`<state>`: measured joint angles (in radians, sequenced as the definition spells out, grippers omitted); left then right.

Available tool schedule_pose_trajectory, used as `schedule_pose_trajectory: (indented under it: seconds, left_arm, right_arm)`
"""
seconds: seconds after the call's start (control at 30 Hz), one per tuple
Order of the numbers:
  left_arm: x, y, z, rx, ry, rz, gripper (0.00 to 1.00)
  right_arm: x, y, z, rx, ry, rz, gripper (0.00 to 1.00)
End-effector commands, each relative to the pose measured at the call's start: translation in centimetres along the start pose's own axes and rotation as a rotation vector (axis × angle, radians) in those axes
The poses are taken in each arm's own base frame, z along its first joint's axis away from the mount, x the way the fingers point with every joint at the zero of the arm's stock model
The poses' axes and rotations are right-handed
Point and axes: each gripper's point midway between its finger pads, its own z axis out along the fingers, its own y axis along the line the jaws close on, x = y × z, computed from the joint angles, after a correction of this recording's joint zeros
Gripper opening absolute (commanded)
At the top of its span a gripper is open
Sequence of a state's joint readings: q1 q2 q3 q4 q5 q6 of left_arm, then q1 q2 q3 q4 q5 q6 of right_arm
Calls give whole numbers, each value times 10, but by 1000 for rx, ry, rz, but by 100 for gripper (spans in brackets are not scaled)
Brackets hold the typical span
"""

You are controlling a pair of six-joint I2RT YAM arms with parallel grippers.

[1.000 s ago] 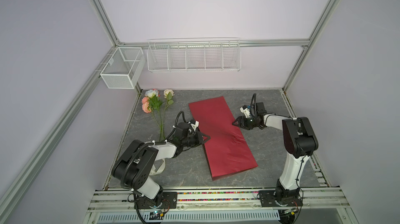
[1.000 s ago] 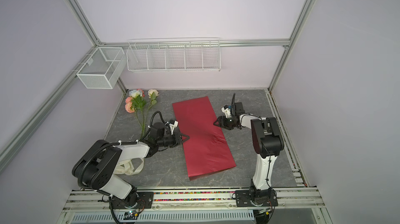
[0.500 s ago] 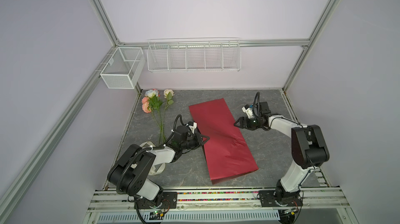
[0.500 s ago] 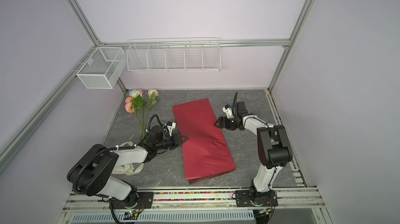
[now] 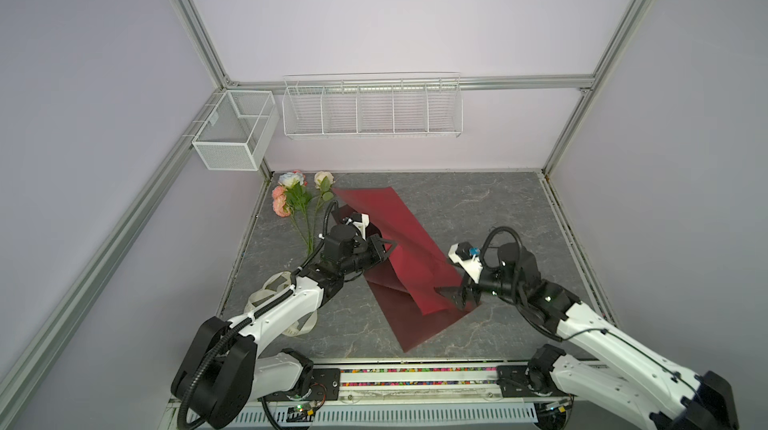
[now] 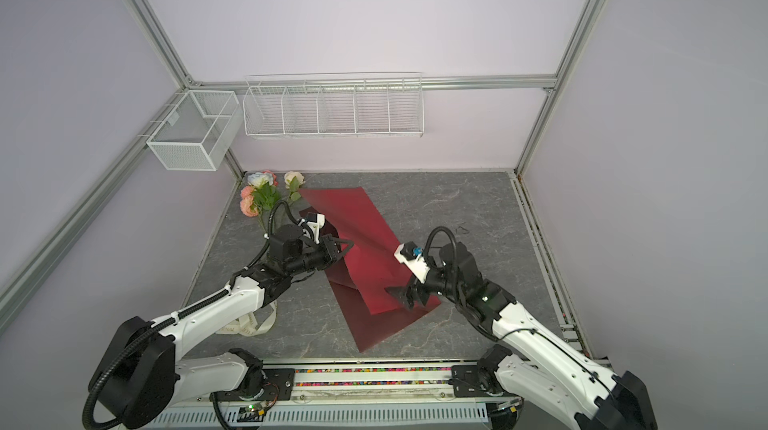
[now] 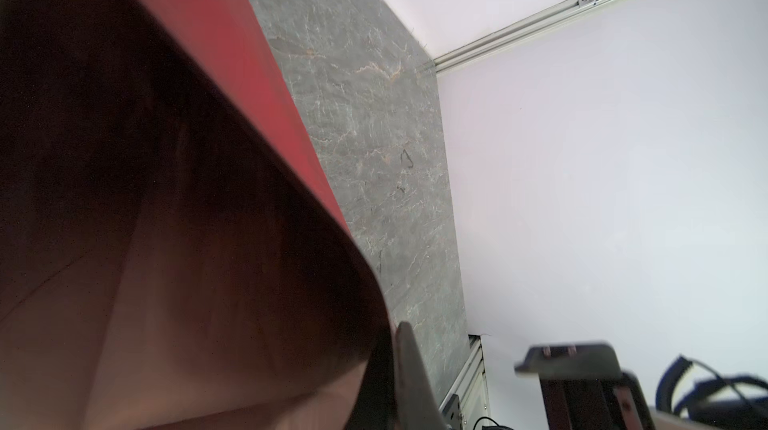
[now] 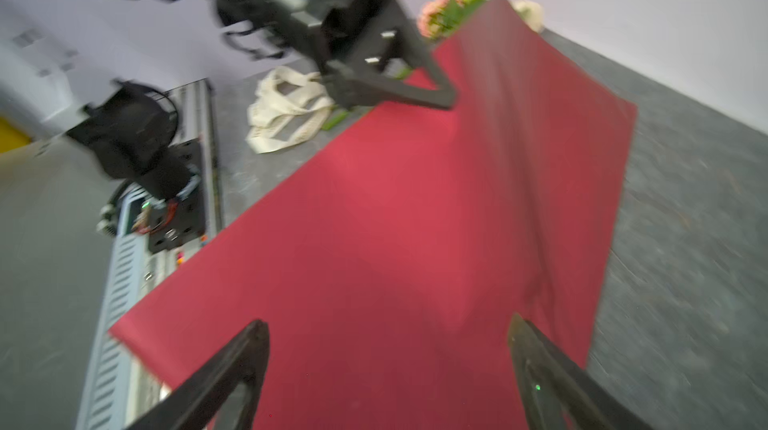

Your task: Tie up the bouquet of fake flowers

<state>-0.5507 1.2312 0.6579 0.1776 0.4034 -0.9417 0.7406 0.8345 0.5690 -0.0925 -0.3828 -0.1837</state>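
The bouquet of fake flowers [image 5: 297,199] [image 6: 262,195] lies at the far left of the table, pink, cream and pale blue heads on thin green stems, with no gripper on it. It shows blurred in the right wrist view [image 8: 444,17]. A dark-red paper sheet [image 5: 407,224] [image 6: 357,216] [image 8: 415,220] [image 7: 124,199] runs slantwise across the middle. My left gripper [image 5: 388,247] [image 6: 349,245] [image 7: 395,332] is shut on its left edge, holding that edge up so the sheet bends. My right gripper [image 5: 451,295] [image 6: 399,295] [image 8: 386,324] hovers open over the sheet's near right part, holding nothing.
A cream printed ribbon [image 5: 274,295] [image 6: 249,324] [image 8: 291,112] lies in loops under the left arm. Two white wire baskets [image 5: 372,108] [image 5: 232,133] hang on the back and left walls. A small black loop [image 6: 459,228] [image 7: 405,158] lies on the grey table right of the paper.
My left gripper has closed on the paper's left edge and lifted it, skewing the sheet. My right gripper has opened wide and drawn back from the paper's far right edge toward its near end.
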Motion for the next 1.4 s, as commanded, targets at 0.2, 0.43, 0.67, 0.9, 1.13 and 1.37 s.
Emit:
schedule_pose_trajectory:
  seconds: [0.2,0.43,0.67,0.9,1.13,1.37]
  left_arm:
    - [2,18,4,-95,32,-30,0]
    - [-2,17,-4,-114,18,-19,0]
    - [-5,15,-9,-116,3,-26,0]
    - [-7,13,-9,-105,-9,-63,0]
    - [-10,6,-9,-92,-9,-76,0]
    - [-11,5,-18,-102,-35,-74,4]
  right_arm:
    - [31,37,21,42,120,-477,96]
    - [41,10,30,223,163,-492,90]
    - [51,29,43,163,150,-504,86]
    - [58,50,48,146,143,-566,94]
    - [50,45,59,325,102,-633,95]
    - [10,17,54,572,-28,-560,38]
